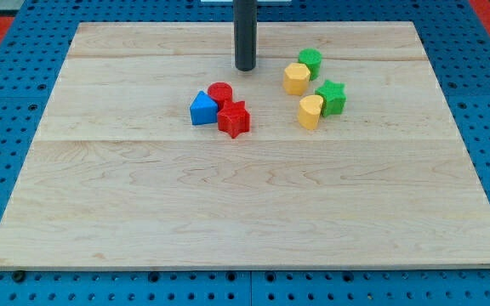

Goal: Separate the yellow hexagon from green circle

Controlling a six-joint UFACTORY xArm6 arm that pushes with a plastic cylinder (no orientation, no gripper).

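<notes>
The yellow hexagon point(296, 79) sits at the upper right of the wooden board, touching the green circle point(310, 61) just above and to its right. My tip point(245, 67) rests on the board to the left of the yellow hexagon, a short gap apart from it. The rod rises straight up out of the view's top.
A yellow heart-like block point(310, 111) and a green star point(332, 97) sit together below the pair. A blue triangle point(202, 109), a red circle point(220, 93) and a red star point(235, 119) cluster left of centre. The board's top edge point(245, 23) is close behind the rod.
</notes>
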